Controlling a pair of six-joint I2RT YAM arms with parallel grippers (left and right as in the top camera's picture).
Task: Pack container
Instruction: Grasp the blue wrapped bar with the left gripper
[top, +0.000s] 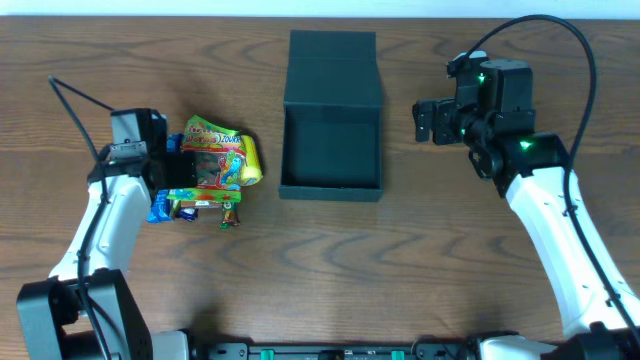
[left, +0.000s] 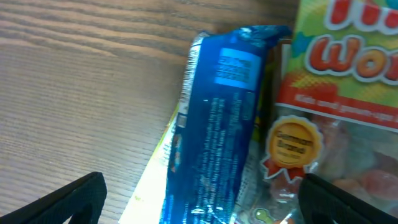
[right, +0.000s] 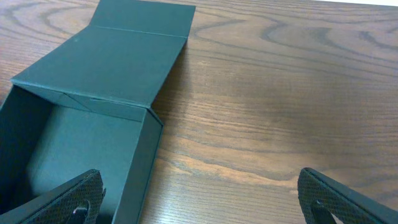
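At the middle of the brown wood-grain table, toward its far edge, sits the dark teal-green matte rectangular container; its hinged flap lid is open and folded back on the far side. My left gripper is left of the container and well apart from it, jaws spread wide; it is positioned at a pile of snack packets. In the left wrist view, a glossy blue plastic packet lies between my two black fingers; a colourful yellow-green gummy bag lies just beside that packet; whether the fingers touch either packet I cannot tell. My right gripper is right of the container, near its side wall, jaws likewise spread wide; in the right wrist view, only a corner of the container and wood grain lie between its fingers.
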